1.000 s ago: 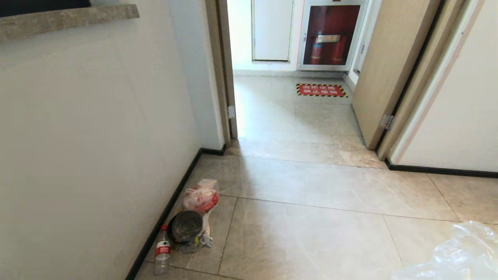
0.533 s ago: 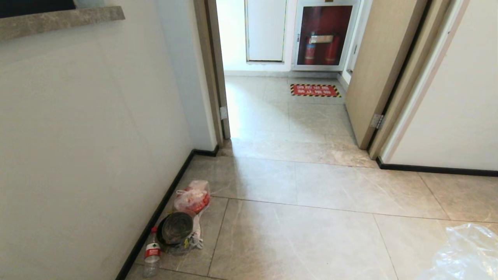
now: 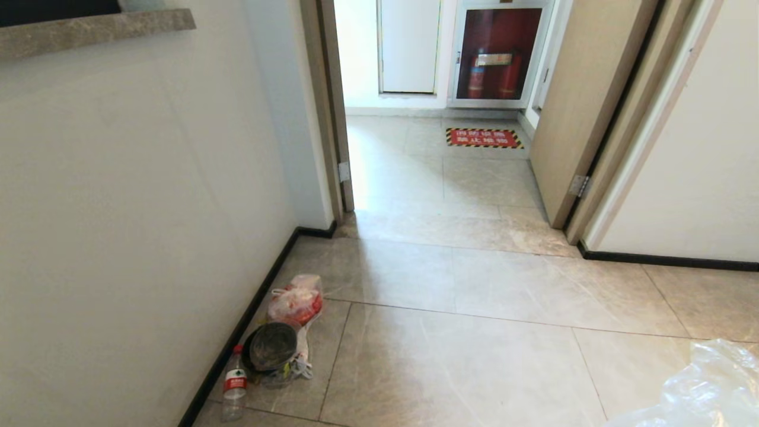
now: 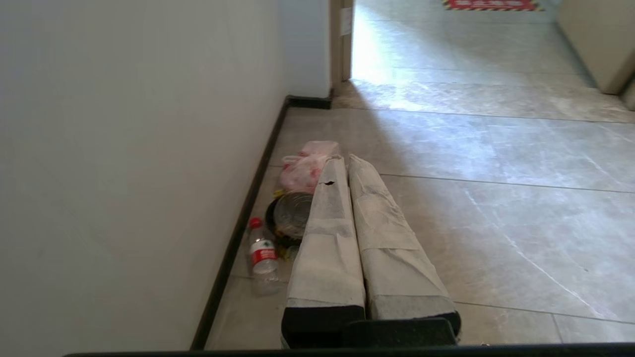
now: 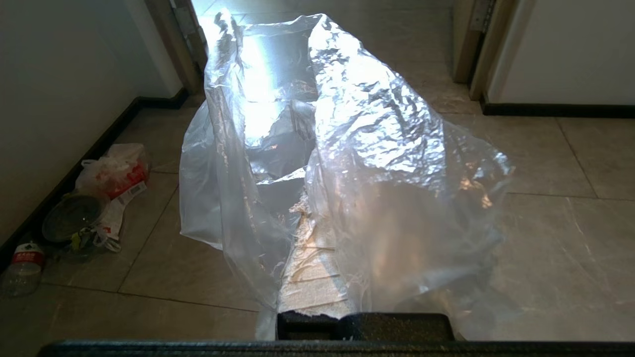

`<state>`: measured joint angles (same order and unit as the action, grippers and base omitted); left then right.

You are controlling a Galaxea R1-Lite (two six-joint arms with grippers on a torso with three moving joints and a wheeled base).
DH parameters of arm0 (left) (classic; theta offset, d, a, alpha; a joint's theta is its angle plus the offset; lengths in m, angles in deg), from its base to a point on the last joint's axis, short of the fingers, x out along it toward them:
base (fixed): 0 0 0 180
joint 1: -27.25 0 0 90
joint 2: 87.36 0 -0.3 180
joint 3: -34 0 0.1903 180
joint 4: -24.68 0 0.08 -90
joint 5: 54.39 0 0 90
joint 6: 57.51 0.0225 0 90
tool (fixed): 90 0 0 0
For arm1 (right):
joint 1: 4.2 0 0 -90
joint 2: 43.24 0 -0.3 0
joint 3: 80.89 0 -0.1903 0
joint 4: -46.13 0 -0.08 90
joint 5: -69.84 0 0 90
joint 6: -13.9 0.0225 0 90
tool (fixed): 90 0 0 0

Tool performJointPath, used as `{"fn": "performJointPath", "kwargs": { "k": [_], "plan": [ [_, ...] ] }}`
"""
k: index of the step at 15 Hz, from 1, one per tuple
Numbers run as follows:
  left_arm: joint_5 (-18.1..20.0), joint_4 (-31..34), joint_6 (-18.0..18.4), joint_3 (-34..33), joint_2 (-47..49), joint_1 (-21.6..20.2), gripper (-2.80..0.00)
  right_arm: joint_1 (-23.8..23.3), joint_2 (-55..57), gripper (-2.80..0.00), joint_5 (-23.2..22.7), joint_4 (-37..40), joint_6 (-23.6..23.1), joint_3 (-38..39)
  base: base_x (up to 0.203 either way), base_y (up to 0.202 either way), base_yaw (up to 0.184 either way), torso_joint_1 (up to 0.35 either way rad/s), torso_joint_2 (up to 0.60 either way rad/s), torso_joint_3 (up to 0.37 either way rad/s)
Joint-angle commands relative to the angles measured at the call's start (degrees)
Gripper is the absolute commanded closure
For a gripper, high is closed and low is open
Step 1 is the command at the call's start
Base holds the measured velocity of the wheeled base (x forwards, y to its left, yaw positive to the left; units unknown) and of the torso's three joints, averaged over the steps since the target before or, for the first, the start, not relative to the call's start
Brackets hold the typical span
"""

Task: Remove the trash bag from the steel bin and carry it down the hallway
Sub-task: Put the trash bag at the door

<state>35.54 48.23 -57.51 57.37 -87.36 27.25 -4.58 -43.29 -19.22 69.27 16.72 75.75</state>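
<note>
Clamping one trash bag [image 5: 377,148] — right gripper [image 5: 310,233]; one bottle [image 3: 235,384] nearby.

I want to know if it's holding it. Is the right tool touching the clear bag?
Touching. In the right wrist view the trash bag drapes over the shut right tool and is pinched between its fingers.

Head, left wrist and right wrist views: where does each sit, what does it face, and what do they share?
Head: high up, looking down the grey tiled hallway; no arm shows.
Left wrist: behind the shut left end effector, low, facing the floor by the wall.
Right wrist: behind the right end effector, shut on the crinkly transparent trash bag.
Shared: pinkish-red knotted bag, red-capped clear plastic bottle.
</note>
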Motion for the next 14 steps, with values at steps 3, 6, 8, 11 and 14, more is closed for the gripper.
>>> {"fn": "performJointPath", "kwargs": {
  "k": [3, 6, 8, 11, 14],
  "plan": [
    [-0.1, 0.0, 0.0, 0.0, 0.0, 0.0, 0.0, 0.0, 0.0, 0.0, 0.0, 0.1, 0.0, -0.1, 0.0, -0.002, 0.091, 0.004, 0.0, -0.001],
    [0.0, 0.0, 0.0, 0.0, 0.0, 0.0, 0.0, -0.1, 0.0, 0.0, 0.0, 0.2, 0.0, -0.1, 0.0, -0.01, 0.174, -0.002, 0.0, 0.001],
    [0.0, 0.0, 0.0, 0.0, 0.0, 0.0, 0.0, 0.0, 0.0, 0.0, 0.0, 0.0, 0.0, 0.0, -0.001, -0.01, 0.172, 0.001, 0.0, 0.004],
    [0.0, 0.0, 0.0, 0.0, 0.0, 0.0, 0.0, -0.1, 0.0, 0.0, 0.0, -0.1, 0.0, 0.0, 0.001, -0.011, 0.174, 0.002, 0.01, 0.001],
    [-0.1, 0.0, 0.0, 0.0, 0.0, 0.0, 0.0, -0.1, 0.0, 0.0, 0.0, -0.4, 0.0, 0.1, -0.002, -0.013, 0.164, 0.003, 0.0, 0.004]
  ]
}}
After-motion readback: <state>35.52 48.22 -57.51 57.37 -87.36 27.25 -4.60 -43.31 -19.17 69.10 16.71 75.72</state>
